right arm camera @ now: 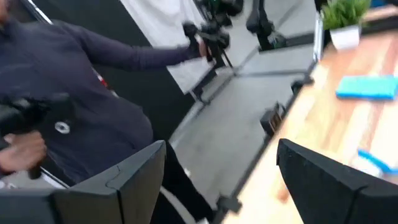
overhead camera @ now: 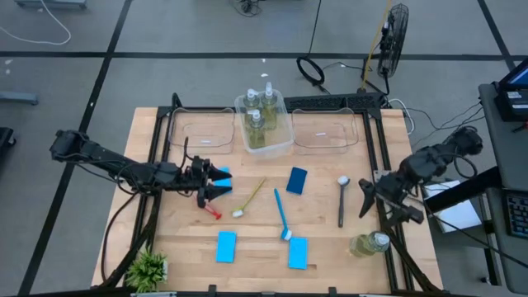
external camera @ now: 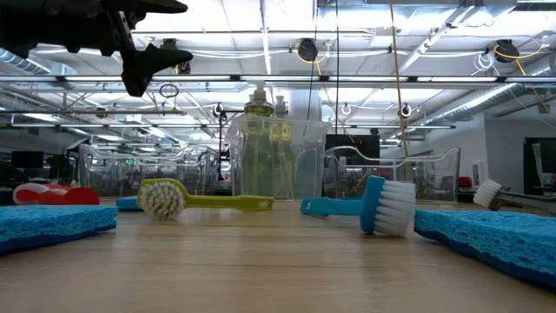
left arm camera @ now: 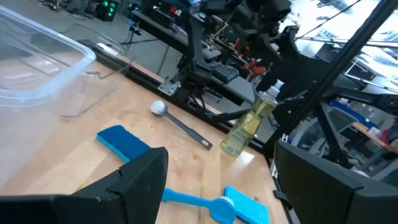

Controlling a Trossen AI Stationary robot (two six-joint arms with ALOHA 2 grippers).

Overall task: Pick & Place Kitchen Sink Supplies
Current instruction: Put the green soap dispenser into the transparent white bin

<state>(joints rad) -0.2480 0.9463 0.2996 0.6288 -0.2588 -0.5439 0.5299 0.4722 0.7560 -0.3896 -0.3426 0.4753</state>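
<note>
A wooden surface [overhead camera: 322, 231] seen from above carries kitchen sink supplies. Three clear bins sit in a row at the far side; the middle bin [overhead camera: 266, 124] holds three pump bottles [overhead camera: 256, 128] of yellow-green liquid. A fourth pump bottle [overhead camera: 369, 243] stands at the near right corner.

Four blue sponges show: one [overhead camera: 297, 179] near the centre, two [overhead camera: 226, 246] near the front edge, and one [overhead camera: 221, 175] partly hidden beside the left end effector [overhead camera: 216, 188].

Four brushes lie between them: yellow-green [overhead camera: 249, 198], blue [overhead camera: 281, 214], dark grey [overhead camera: 341, 200], and red [overhead camera: 212, 211].

The left end effector hangs released over the red brush. The right end effector [overhead camera: 369, 200] is also released, empty, at the right edge. A potted plant [overhead camera: 148, 268] stands at the near left corner.
</note>
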